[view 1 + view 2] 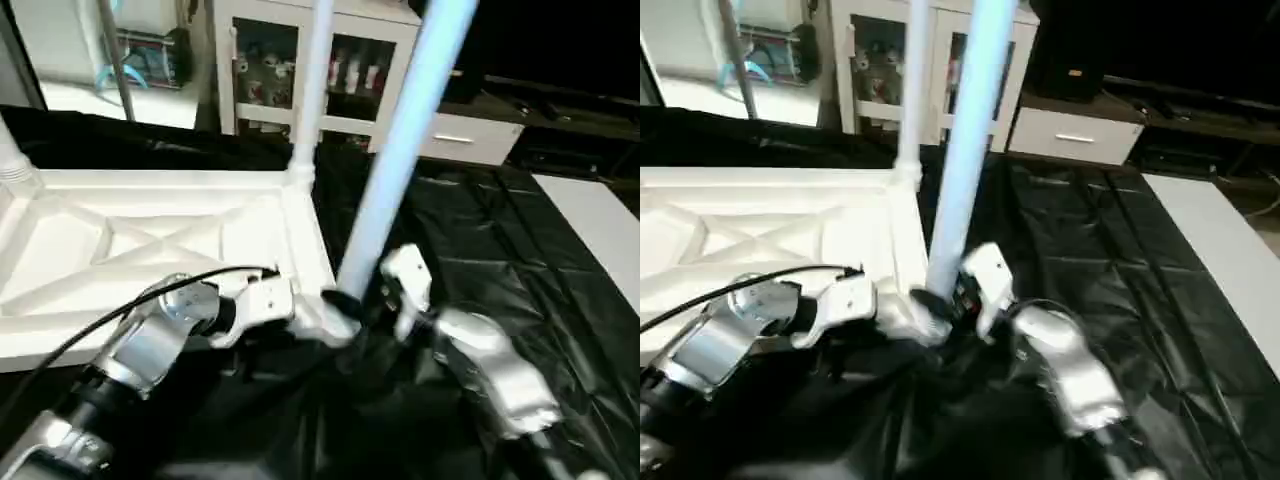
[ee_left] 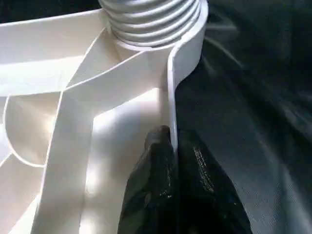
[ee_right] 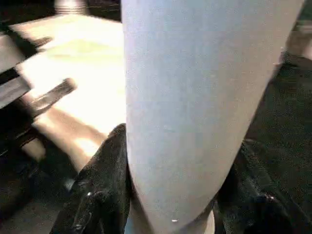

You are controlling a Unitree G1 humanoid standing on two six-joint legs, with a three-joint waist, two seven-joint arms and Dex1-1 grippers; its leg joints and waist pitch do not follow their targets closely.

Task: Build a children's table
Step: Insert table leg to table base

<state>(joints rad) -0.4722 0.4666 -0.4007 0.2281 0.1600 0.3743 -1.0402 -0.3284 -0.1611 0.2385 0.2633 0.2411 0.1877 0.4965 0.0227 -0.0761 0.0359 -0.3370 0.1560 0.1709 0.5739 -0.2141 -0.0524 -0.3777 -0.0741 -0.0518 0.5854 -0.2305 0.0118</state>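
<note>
Tabletop [image 1: 150, 235] lies upside down on the black-draped counter [image 1: 520, 250], ribs up, filling the left half of the head view. One leg [image 1: 315, 90] already stands in the far corner socket, upper centre of frame; another ribbed leg base shows at the far left edge.

Step in hand, as I judge it: seating the next leg [image 1: 400, 150] into the near corner socket [image 1: 335, 318], lower centre. The leg leans toward the upper right, so it does not look fully upright.

My right tool [image 1: 362, 300] grips that leg low down, just above the socket, one black finger [image 3: 100, 195] on each side of the shaft. My left tool [image 2: 171, 170] is clamped shut on the tabletop's raised rim [image 2: 170, 97], one finger inside, one outside, just beside the same corner, steadying it.

Next move probably calls for bringing the leg upright over the socket and pushing or twisting it down while the left tool keeps the top from sliding.

Pose: both silver forearms come in from the bottom edge and converge at the near corner, left from lower left, right from lower right, wrists bent inward.
</note>
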